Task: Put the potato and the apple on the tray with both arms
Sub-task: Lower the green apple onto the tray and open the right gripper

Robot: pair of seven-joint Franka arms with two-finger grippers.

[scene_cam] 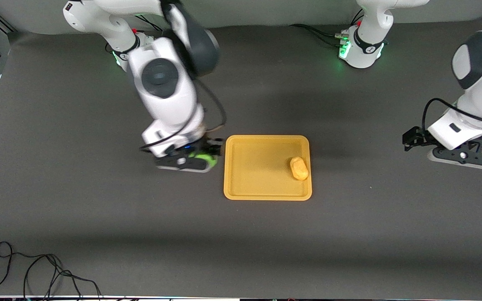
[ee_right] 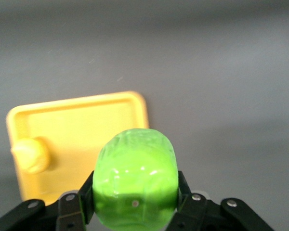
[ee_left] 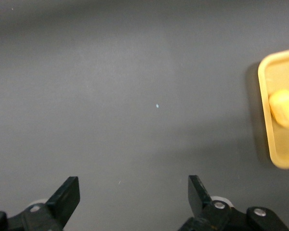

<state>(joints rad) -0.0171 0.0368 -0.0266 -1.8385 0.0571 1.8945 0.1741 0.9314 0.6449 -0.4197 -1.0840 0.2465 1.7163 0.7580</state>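
Potato point(scene_cam: 299, 168): I see it lying in the tray, at the end toward the left arm, long axis running roughly near-to-far. Done, I judge.
Tray point(scene_cam: 266, 195): mid-table, flat, betw. the two grippers.
Apple point(scene_cam: 202, 158): clamped in right gripper, not yet over the tray.
Key relation: tray sits just beside the apple, toward the left arm's end; I judge a short sideways carry puts it over the tray's bare floor.
Right gripper point(scene_cam: 204, 159): fingers closed on apple, beside the tray's rim.
Left gripper point(scene_cam: 408, 140): fingers spread wide, empty, over bare table well apart from tray; moving.
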